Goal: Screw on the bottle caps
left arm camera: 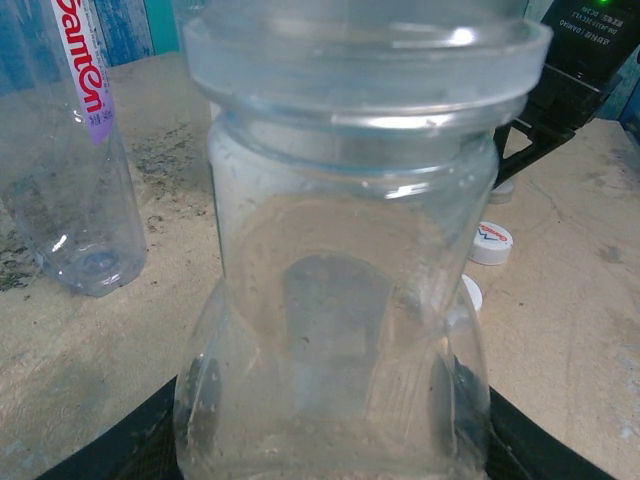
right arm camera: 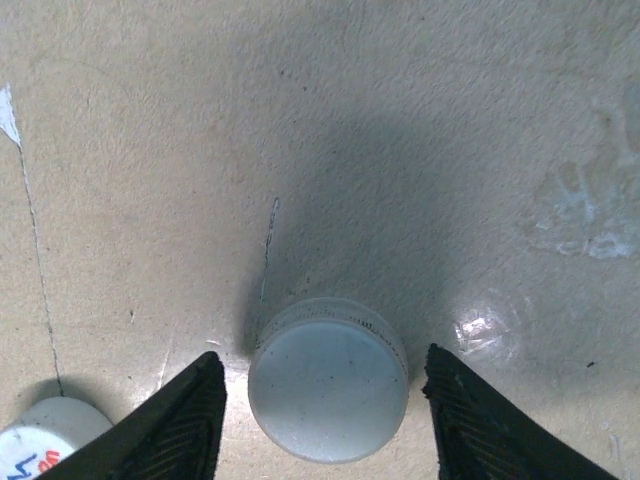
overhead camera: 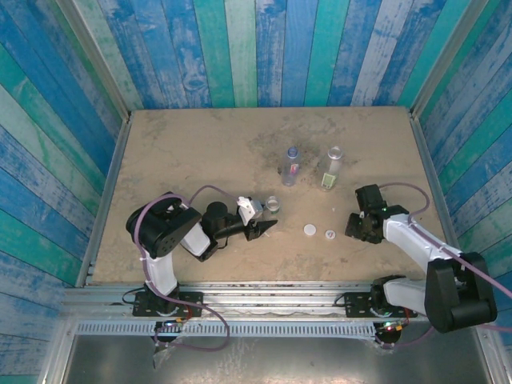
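Small round white plastic screw cap (right arm camera: 328,392) is lying flat on the beige worktop (right arm camera: 400,120) — probably light, stiff, slippery. Your right pincer (right arm camera: 322,358) is straddling it, jaws apart and not touching; pinch its rim. Your left pincer (overhead camera: 266,226) is gripping the plain clear plastic bottle (left arm camera: 350,300).

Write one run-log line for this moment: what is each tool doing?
left tool: shut on plain bottle, upright | right tool: open astride white cap, not touching

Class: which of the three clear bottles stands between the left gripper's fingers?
The unlabelled bottle, frontmost of the three. The purple-labelled bottle and green-labelled bottle stand free farther back.
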